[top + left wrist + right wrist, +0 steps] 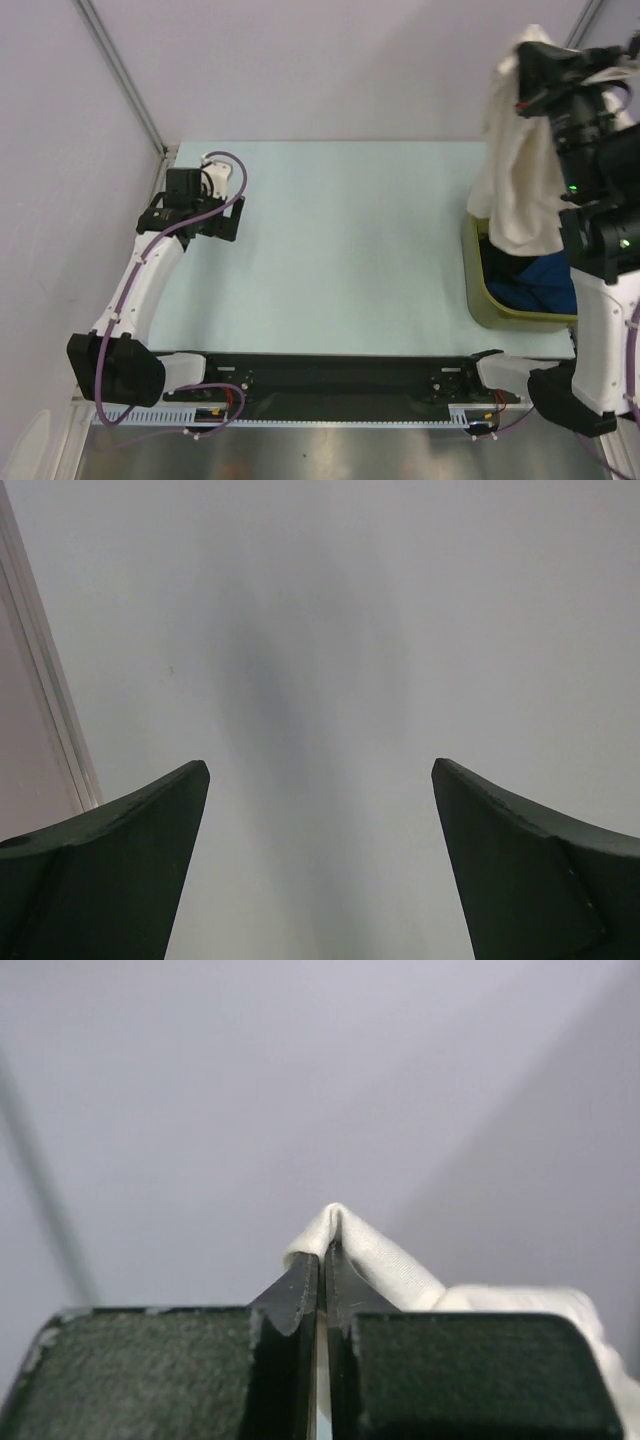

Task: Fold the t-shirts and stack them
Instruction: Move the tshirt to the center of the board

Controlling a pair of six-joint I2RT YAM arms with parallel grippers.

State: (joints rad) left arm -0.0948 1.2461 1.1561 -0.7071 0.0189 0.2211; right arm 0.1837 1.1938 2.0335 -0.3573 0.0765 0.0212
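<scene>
Right fingers [297, 1295] pinch cream t-shirt [515, 170] fold above bin [472, 280] edge.

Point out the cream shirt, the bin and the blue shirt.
cream shirt [515, 165], top view, hanging middle.
bin [471, 270], top view, left rim.
blue shirt [545, 285], top view, fold inside bin.

the cream t-shirt [515, 160] and right arm [605, 240] hide most of the olive bin [474, 270]; a blue t-shirt [548, 285] shows partly, with perhaps dark cloth beside it.
</scene>
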